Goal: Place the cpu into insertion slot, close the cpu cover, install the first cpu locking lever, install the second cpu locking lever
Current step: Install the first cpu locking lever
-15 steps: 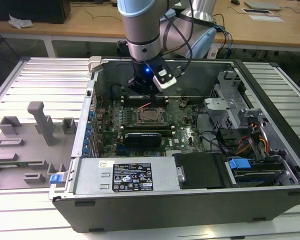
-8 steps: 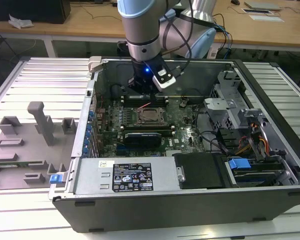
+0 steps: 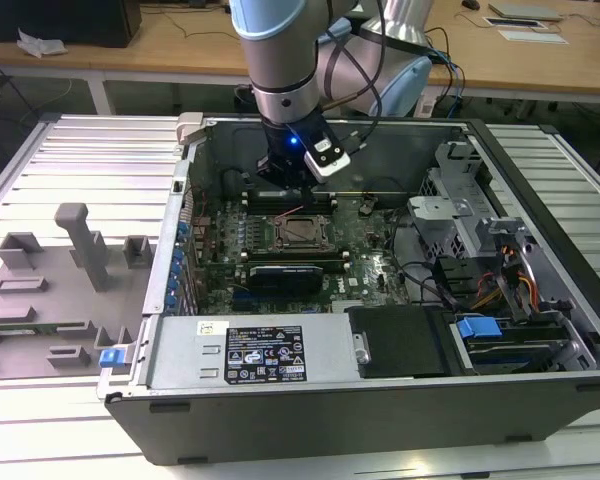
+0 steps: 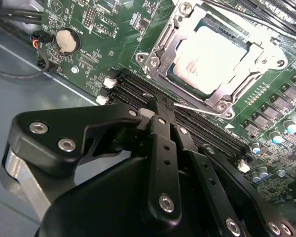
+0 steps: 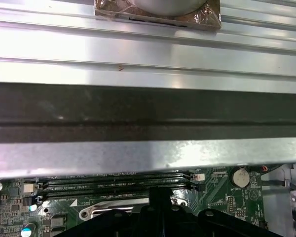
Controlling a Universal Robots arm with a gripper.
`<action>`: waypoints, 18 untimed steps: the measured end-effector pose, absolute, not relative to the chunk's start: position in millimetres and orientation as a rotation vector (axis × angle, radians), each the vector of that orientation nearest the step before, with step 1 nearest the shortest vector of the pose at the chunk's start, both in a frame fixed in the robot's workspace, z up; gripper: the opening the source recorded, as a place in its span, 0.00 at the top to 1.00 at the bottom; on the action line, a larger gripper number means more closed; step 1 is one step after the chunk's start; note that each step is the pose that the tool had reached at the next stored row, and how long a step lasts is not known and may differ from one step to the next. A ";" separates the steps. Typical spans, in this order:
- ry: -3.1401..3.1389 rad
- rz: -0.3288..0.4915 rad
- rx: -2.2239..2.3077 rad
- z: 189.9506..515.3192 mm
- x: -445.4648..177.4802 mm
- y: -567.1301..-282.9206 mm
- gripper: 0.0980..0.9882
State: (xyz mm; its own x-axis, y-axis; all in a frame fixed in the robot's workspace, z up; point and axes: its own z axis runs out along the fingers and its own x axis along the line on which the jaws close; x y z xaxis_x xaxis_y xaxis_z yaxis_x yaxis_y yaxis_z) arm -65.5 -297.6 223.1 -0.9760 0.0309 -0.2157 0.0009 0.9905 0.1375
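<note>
The open computer case (image 3: pixel 280 350) is being carried by the slatted tabletop (image 3: pixel 80 170), and the arm is being held down inside it over the green motherboard (image 4: pixel 89 29). The end effector (image 4: pixel 151 105) is being shown with its fingers pressed together at the tips, just above the black memory slots (image 4: pixel 133 84) beside the socket. The cpu cover (image 4: pixel 232 91) is being seen folded down flat around the cpu (image 4: pixel 207 54), which is being kept seated in the socket. A thin silvery locking lever (image 4: pixel 200 108) is being seen running from the fingertips along the cover's near edge (whether it is being pinched or merely pushed cannot be told).

The lever is probably being kept under spring tension. It could therefore be let slip off the narrow tips and be flicked upward, leaving the cover unclamped. If the push is being aimed off-line, the slot latches could be scraped, or the lever's hook could be missed.
</note>
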 end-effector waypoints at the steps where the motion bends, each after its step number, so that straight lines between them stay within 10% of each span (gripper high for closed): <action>1: 2.915 0.201 0.024 222.8 -65.5 -297.6 0.99; 18: 2.891 0.173 0.229 208.5 -66.6 -289.5 0.99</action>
State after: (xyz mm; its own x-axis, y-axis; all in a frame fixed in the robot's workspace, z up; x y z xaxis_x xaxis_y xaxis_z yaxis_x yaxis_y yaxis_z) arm -66.6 -289.5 208.5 -0.9599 0.1687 -0.2238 0.1407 0.9807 0.1357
